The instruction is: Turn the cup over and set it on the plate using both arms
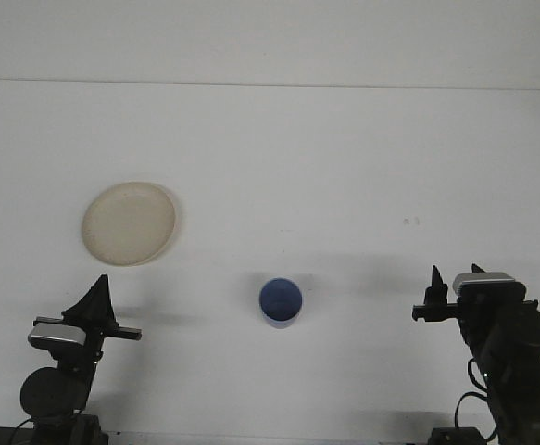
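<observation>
A blue cup [280,302] stands on the white table near the front centre, its rim facing up and its inside visible. A cream plate [129,222] lies to the left and further back, with nothing on it. My left gripper [101,281] rests low at the front left, shut to a single point, a short way in front of the plate and well left of the cup. At the front right my right gripper [434,276] sits low, far to the right of the cup and holding nothing.
The white table [279,158] ends in a straight back edge near the top of the view. A small dark speck [410,221] marks the surface at right. Both arm bases sit at the near edge.
</observation>
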Tool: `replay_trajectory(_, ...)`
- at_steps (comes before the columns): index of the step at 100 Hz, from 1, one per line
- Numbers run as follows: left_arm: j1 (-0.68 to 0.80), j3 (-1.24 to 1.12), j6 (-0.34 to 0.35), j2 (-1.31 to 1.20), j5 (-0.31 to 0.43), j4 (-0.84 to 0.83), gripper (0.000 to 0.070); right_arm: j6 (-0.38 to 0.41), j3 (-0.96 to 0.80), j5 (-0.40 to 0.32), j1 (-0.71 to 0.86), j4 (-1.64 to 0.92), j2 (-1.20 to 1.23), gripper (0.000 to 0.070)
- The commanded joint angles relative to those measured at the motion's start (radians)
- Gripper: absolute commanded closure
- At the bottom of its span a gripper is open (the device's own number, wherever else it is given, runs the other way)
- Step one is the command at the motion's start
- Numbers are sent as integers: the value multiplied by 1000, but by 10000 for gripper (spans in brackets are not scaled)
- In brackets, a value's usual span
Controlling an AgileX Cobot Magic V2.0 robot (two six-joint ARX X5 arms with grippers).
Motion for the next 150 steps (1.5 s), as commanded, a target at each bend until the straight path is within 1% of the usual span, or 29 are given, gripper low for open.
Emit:
replay_trajectory(1, 0, -20, 14, -2, 2, 11, 688, 10, -44, 0, 1, 62, -28, 255)
replay_trajectory(9, 0, -20, 14, -2, 2, 11, 688, 10, -84, -4, 1, 105, -58, 255)
replay_trajectory(71, 0, -20, 14, -2, 2, 11, 688, 10, -84, 0, 2, 111, -89, 255)
replay_trajectory(84, 0, -20, -5, -2, 2, 11, 688, 10, -84, 0, 2, 111, -89, 255)
replay_trajectory(113, 0, -18, -8, -2, 2, 14, 688, 11, -84, 0, 2, 111, -89, 255)
replay_trajectory(122, 0, -9, -26, -2, 2, 13, 688, 11, -84, 0, 2, 111, -89, 255)
replay_trajectory(135, 0, 31, -102, -1, 2, 4, 688, 11, -84, 0, 2, 111, -89, 255)
replay_trajectory(141, 0, 64, -116, 0, 2, -24, 688, 11, -84, 0, 2, 111, -89, 255)
replay_trajectory(150, 0, 135, -116, 9, 2, -97, 688, 11, -84, 0, 2, 111, -89, 255)
